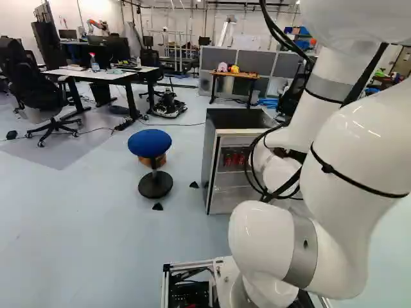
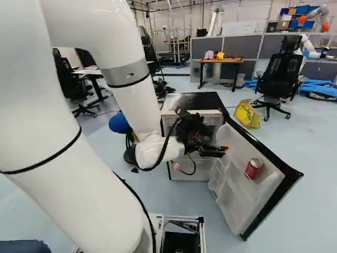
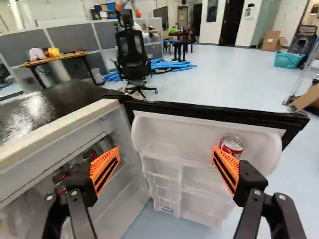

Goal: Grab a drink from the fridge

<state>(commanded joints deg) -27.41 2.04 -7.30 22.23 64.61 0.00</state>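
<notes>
My claw [image 2: 221, 151] stands wide near the moulded plastic door [image 2: 227, 203]; right, its shelf bears a cylindrical can [image 2: 254, 168]; far, a chair [image 2: 280, 76].

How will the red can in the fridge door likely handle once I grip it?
The can looks like metal: probably stiff, though a hard squeeze might dent it. Its smooth, round side could slip or turn between the orange pads. Pushed sideways, it may tip or nudge the open door. Whether it is full, I can't tell.

Robotics lab: another robot [image 2: 311, 51], desks [image 1: 96, 75], grey partitions [image 2: 235, 48].
</notes>
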